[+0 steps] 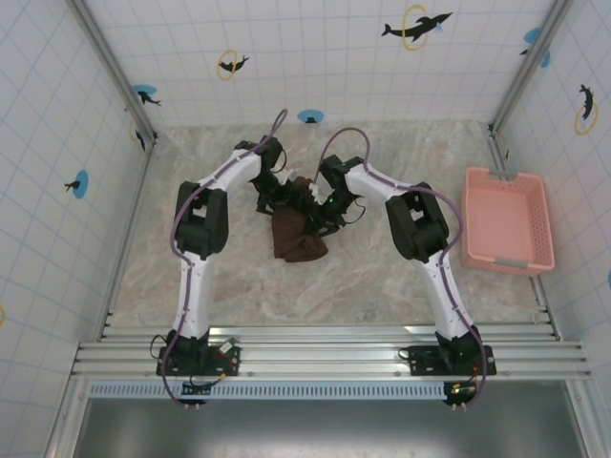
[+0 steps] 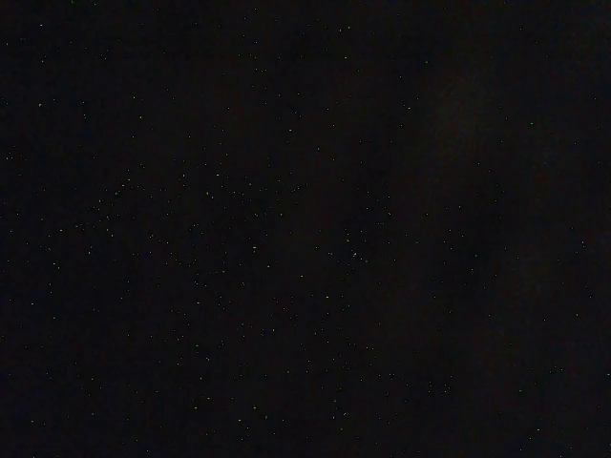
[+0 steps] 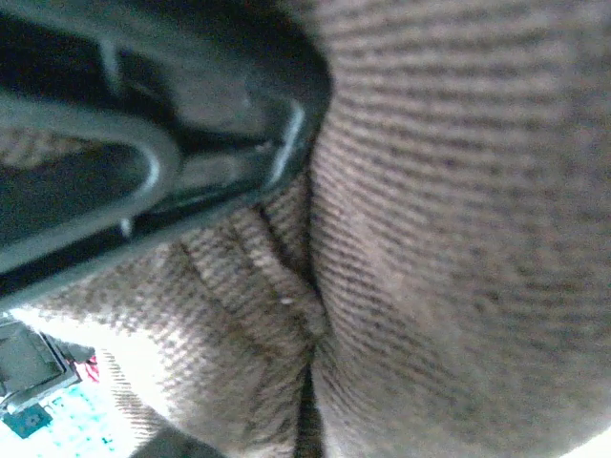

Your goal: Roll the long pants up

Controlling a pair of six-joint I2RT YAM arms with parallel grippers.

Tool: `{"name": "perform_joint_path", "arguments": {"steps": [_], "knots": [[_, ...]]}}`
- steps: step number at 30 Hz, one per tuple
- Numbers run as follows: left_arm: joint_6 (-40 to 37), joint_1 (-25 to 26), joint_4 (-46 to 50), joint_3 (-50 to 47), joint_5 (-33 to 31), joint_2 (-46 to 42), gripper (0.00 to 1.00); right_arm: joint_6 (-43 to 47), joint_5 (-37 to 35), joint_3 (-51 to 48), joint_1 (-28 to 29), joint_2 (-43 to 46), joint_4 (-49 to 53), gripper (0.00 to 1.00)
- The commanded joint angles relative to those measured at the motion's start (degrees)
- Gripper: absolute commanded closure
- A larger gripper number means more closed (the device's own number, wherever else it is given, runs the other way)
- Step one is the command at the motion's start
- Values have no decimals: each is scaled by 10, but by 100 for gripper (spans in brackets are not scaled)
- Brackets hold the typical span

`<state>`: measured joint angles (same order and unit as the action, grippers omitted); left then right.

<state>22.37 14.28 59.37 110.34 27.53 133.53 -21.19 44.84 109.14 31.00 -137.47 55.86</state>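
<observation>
Long pants: the long pants [image 1: 298, 237] lie bunched in a dark brown heap at the middle of the desk [image 1: 382, 286], well apart from the pink basket [image 1: 506, 221] on the right.
Long axis: as we read the top view, the heap runs from far to near, with its wider end towards the arm bases.
Left end effector: the left end effector [image 1: 278, 197] sits at the far-left corner of the heap, touching or buried in cloth. Its wrist view is dark, so we cannot tell whether the fingers are apart or together.
Right end effector: the right end effector [image 1: 322, 204] sits partway down the heap's right side. In its wrist view one dark finger [image 3: 191, 114] presses against ribbed brown cloth with a fold beside it. We cannot tell if it is clamped on the cloth.
Which way the cloth lies: from both end effectors the bulk of the pants lies nearward, between them and the bases.
Nearer arm: neither, in our judgement. Both are at the heap, one on each side.
Coming move: we judge the roll has to travel along that far-to-near axis, with both sides kept level.
</observation>
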Motion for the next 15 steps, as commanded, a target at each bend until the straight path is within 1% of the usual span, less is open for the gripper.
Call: {"name": "perform_joint_path", "arguments": {"steps": [1, 2, 3, 6, 11, 15], "knots": [[-1, 14, 18, -33, 2, -4, 3, -4, -98, -11, 32, -48, -76, 87], [-3, 15, 18, -35, 3, -6, 2, -6, -107, -14, 31, -44, -81, 97], [-4, 14, 19, -36, 4, -9, 3, -5, -108, -17, 29, -39, -88, 100], [2, 5, 19, -28, 21, -26, 3, 2, -108, -26, 21, -19, -93, 100], [20, -19, 27, 53, 52, -51, 3, 12, -109, -66, -1, 46, -107, 100], [48, -36, 27, 116, 125, -55, 3, 13, -124, -75, -23, 108, -107, 100]]}}
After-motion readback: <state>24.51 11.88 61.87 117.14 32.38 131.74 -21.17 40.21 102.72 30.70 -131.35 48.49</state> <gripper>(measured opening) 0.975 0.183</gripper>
